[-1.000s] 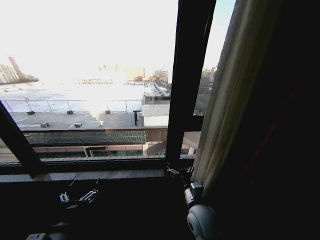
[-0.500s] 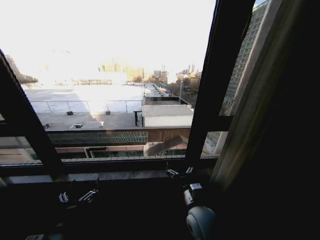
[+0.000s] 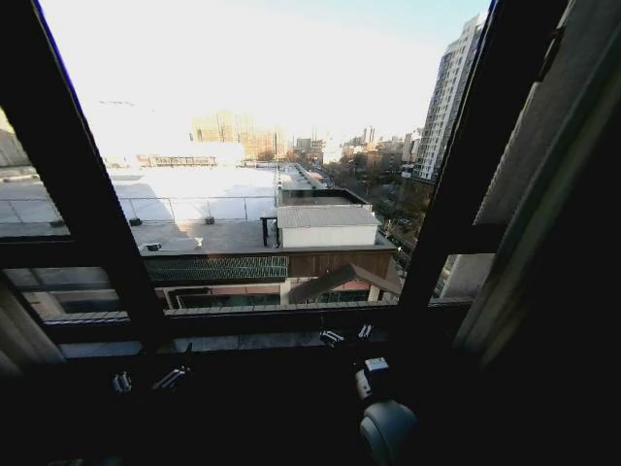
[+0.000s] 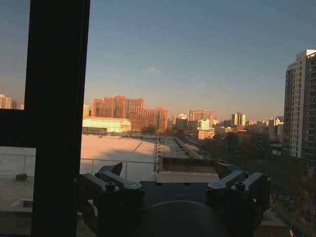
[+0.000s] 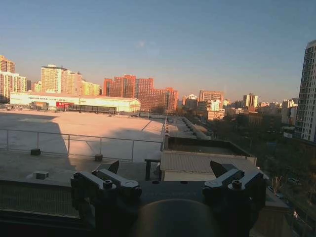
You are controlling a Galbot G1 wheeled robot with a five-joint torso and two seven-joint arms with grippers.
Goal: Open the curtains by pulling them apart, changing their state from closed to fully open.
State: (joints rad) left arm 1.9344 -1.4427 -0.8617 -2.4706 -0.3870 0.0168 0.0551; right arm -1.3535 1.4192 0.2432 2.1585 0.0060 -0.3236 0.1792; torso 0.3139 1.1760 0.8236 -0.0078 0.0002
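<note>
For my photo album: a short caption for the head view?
Both tools, left and right, open and empty at the sill before a city view.

A dark window frame bar (image 3: pixel 97 209) stands upright. Behind it lies a flat white rooftop (image 3: pixel 194 189). Far right of the bar rises a tall tower (image 3: pixel 446 92).

Cut off at the edge, beyond the right tool (image 3: pixel 344 336): apparently the curtains (image 3: pixel 543 223), mostly dark.
</note>
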